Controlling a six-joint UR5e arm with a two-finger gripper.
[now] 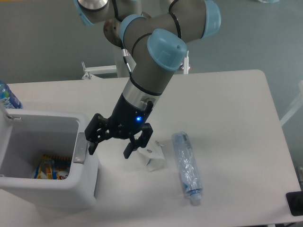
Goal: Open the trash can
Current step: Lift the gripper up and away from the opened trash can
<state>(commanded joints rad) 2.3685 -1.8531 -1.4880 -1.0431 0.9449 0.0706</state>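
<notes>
The white boxy trash can [47,184] stands at the table's front left with its lid [4,109] swung up at the far left edge, so the inside shows. Colourful wrappers [49,168] lie at its bottom. A grey tab [80,150] sits on its right rim. My gripper [110,145] hovers just right of that rim, fingers spread apart and holding nothing; one finger [92,142] is close to the grey tab, and I cannot tell if it touches.
A crumpled clear plastic bottle [187,168] lies on the table to the right. A small white carton [152,157] lies just right of the gripper. A blue-labelled bottle [5,97] stands at the far left edge. A black object [296,203] sits at the front right corner.
</notes>
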